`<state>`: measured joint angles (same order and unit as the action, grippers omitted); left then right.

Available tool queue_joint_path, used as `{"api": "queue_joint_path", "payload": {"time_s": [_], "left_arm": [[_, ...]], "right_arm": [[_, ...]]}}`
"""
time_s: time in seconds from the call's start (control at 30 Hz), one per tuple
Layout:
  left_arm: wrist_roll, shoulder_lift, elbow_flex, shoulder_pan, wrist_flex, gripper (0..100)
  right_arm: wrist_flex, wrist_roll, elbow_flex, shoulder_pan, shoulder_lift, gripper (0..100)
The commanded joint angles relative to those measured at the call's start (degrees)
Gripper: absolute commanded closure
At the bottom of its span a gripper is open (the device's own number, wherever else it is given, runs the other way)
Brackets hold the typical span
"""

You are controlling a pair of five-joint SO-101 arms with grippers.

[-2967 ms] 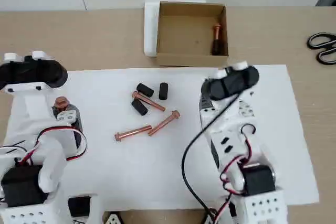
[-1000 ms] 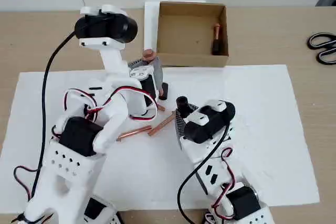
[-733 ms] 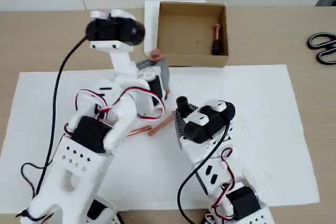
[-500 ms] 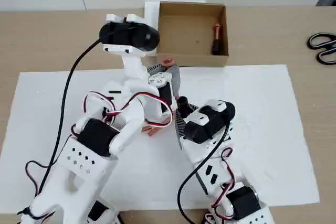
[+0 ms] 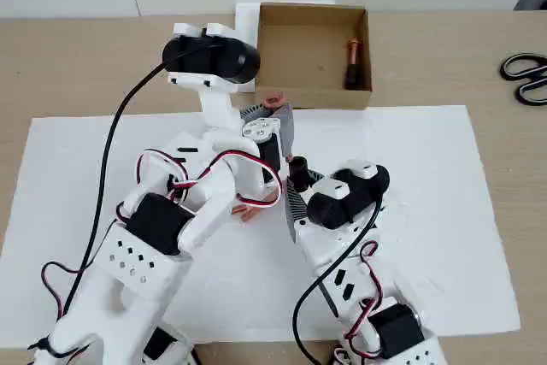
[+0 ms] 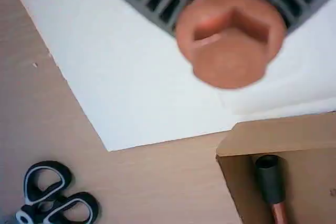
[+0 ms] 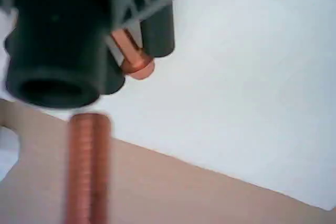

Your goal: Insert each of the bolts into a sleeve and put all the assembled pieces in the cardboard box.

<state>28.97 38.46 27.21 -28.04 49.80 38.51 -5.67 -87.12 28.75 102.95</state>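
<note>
My left gripper (image 5: 273, 115) is shut on a copper bolt (image 5: 273, 101), head up, just in front of the cardboard box (image 5: 272, 57). In the left wrist view the bolt's hexagonal head (image 6: 231, 40) sits between the grey jaws. My right gripper (image 5: 298, 180) is shut on a black sleeve (image 5: 299, 167), right beside the left gripper. In the right wrist view the sleeve's open end (image 7: 52, 85) faces the bolt's threaded shaft (image 7: 86, 166), a small gap apart. One assembled piece (image 5: 352, 61) lies in the box.
Under the arms, a loose bolt (image 7: 131, 56) and two loose sleeves (image 7: 159, 32) lie on the white paper (image 5: 427, 185); another bolt end (image 5: 248, 212) peeks out. Scissors (image 5: 523, 77) lie at the table's far right.
The left arm swung from the left side to the middle in front of the box, carrying the bolt. The right arm came in with a sleeve and has shifted slightly to the right.
</note>
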Motion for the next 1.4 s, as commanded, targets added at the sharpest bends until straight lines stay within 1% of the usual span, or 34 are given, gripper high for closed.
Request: {"api": "queue_joint_path", "payload": {"time_s": [0.0, 0.1, 0.4, 0.57, 0.93, 1.07, 1.37], "left_arm": [[0.62, 0.18, -0.48, -0.26, -1.76, 99], [0.62, 0.18, -0.48, -0.26, -1.76, 99], [0.44, 0.18, -0.40, -0.44, -1.32, 99], [-0.18, 0.18, -0.48, -3.16, 1.32, 99], [-1.49, 0.18, -0.40, -2.99, 1.41, 99], [-3.43, 0.18, 0.75, -2.99, 1.14, 99], [-3.43, 0.26, 1.71, -2.99, 1.23, 99]], "right_arm": [[0.04, -0.53, 0.35, 1.27, 1.01, 99.5], [0.04, -0.53, 0.35, 2.95, 1.01, 99.5], [0.04, -0.53, 0.35, 2.86, 1.01, 99.5], [0.04, -0.53, 0.35, 2.86, 1.01, 99.5], [0.04, -0.53, 0.35, 2.86, 1.01, 99.5], [0.04, -0.53, 0.35, 2.86, 1.01, 99.5], [0.04, -0.53, 0.35, 2.86, 1.01, 99.5]]}}
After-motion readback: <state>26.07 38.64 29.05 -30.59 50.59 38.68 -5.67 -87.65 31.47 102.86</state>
